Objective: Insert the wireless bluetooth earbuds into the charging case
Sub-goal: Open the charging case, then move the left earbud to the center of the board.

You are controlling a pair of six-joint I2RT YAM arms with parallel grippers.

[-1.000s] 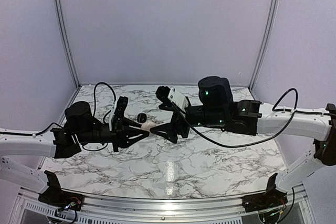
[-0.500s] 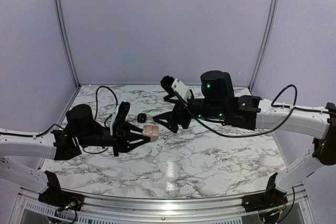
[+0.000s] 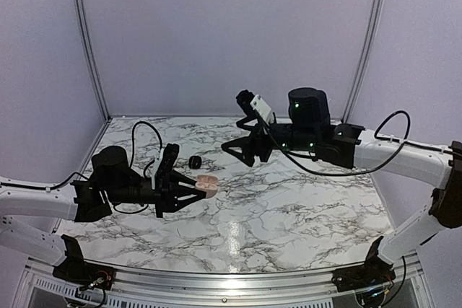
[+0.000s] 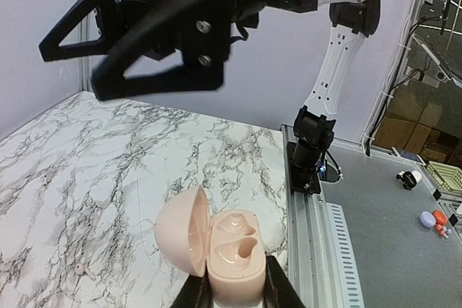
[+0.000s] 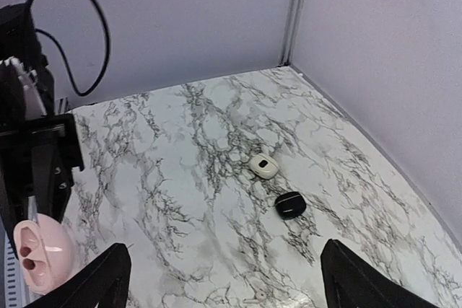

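Note:
My left gripper point(image 4: 234, 295) is shut on the base of a pink charging case point(image 4: 234, 254), held above the table. Its lid point(image 4: 182, 234) is swung open to the left and both sockets are bare. In the top view the case point(image 3: 208, 184) sits at the tips of the left gripper point(image 3: 195, 188). My right gripper point(image 3: 242, 151) hangs open above the table's back middle, apart from the case, with nothing between its fingers. The right wrist view shows one tiny white earbud point(image 5: 258, 295) lying on the marble between the fingertips point(image 5: 101, 279), far below them.
A white case point(image 5: 263, 166) and a black case point(image 5: 289, 205) lie shut on the marble, close together. The black case point(image 3: 195, 161) lies just behind the left gripper. The table's front edge and a metal rail point(image 4: 317, 236) run beside the pink case.
The right gripper has drawn back and up to the right, away from the pink case. The left gripper has come slightly nearer with the case, whose lid now stands open.

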